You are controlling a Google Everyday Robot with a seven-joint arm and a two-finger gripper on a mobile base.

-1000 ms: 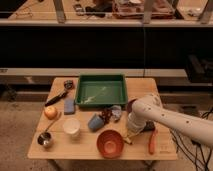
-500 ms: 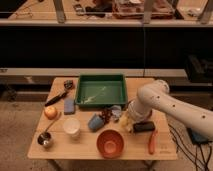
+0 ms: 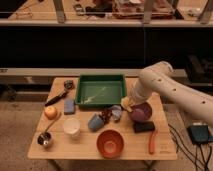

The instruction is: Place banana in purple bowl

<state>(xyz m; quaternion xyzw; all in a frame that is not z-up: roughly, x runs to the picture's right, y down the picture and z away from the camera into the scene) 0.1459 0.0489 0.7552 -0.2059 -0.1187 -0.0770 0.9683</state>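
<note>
Camera view: one look down on a wooden table (image 3: 165,150), with a white arm reaching in from the right.
Gripper: the gripper (image 3: 129,101) is held high above the left rim of the purple bowl (image 3: 143,112), largely hidden under the wrist. It is clenched, but I cannot tell whether it is grasping anything.
Banana: the banana (image 3: 124,104) shows only as a pale yellow patch at the arm's tip, above or just beside the bowl's left rim. It is not clearly inside.
Bowl: it stands on the right half of the table, between the green tray (image 3: 100,90) behind and a black block (image 3: 143,126) in front.
Neighbours: a blue cup (image 3: 95,121) lies near on the left, an orange bowl (image 3: 110,143) sits nearer the front, and a red-orange stick (image 3: 152,142) lies at the front right.
Step in hand: probably carrying the banana over the rim to drop it in.
Doing it well: move a little to the right so the whole fruit hangs over the hollow, not across the edge. Come down first and let go gently so it does not tip out toward the blue cup.
Change: half a second ago the arm hung lower over the table's right side and covered the bowl. Now it has drawn up and back, so most of the bowl shows.
</note>
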